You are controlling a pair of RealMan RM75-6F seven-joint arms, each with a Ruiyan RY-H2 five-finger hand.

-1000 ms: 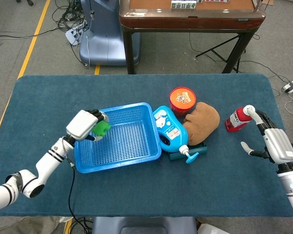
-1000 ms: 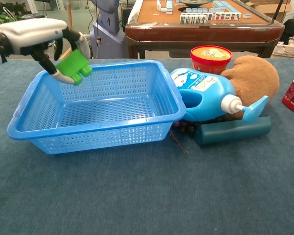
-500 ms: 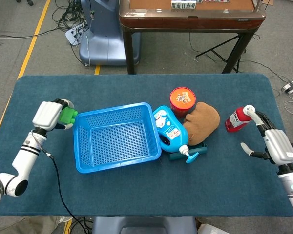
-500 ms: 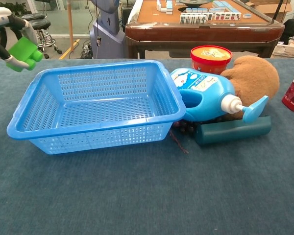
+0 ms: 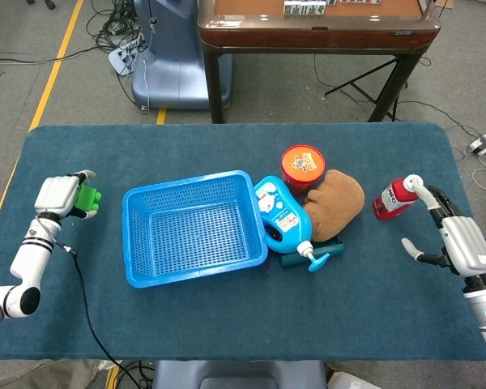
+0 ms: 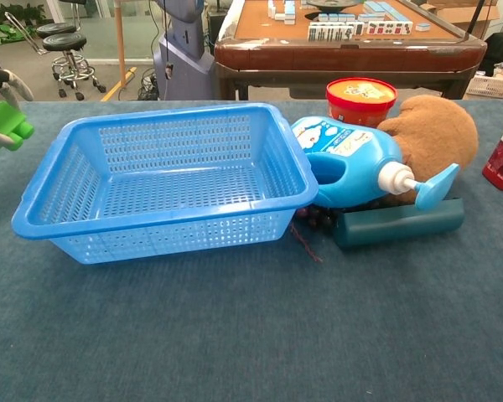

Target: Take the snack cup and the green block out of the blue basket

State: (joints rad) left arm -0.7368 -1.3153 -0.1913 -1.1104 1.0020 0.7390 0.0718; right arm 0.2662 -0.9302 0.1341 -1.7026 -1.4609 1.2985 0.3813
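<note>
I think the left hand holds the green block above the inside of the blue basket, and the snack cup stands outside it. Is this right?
Not quite. The left hand holds the green block outside the blue basket, to its left over the table, as the head view shows. The basket is empty. The snack cup does stand outside it.

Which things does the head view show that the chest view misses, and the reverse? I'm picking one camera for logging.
Only the head view shows the right hand, open near the table's right edge, and all of the white left hand. Only the chest view shows the row of mahjong tiles clearly. Both show the empty blue plastic basket, the green toy block held left of it, the red round snack cup and the blue detergent bottle.
</note>
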